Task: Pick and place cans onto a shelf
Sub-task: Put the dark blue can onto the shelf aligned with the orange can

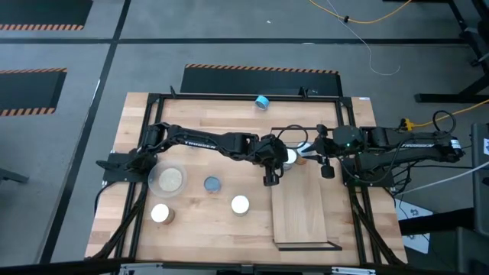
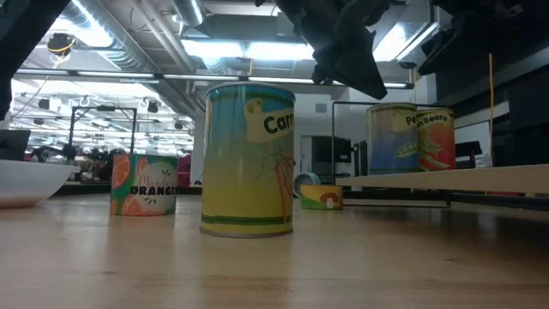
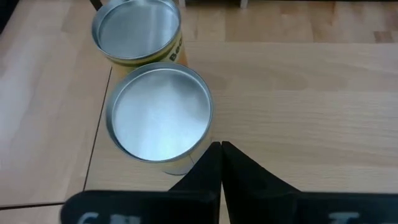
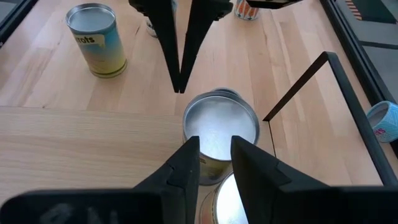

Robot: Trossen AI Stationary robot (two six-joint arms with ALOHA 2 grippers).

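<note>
Two cans stand upright on the far end of the light-wood shelf (image 1: 302, 210): one with a silver top (image 3: 160, 115) and one behind it (image 3: 137, 31). They also show in the low view (image 2: 393, 137) (image 2: 435, 137). My left gripper (image 1: 271, 180) is shut and points down just beside the nearer can, at the shelf's left far corner. My right gripper (image 4: 215, 155) reaches in from the right. Its fingers are slightly apart over the two cans (image 4: 221, 127) and hold nothing.
On the table left of the shelf stand a white-topped can (image 1: 240, 205), a blue-grey-topped can (image 1: 212, 183) and another white-topped can (image 1: 161, 213). A clear round dish (image 1: 168, 179) is there too. A blue can (image 1: 262, 101) lies on its side at the far edge.
</note>
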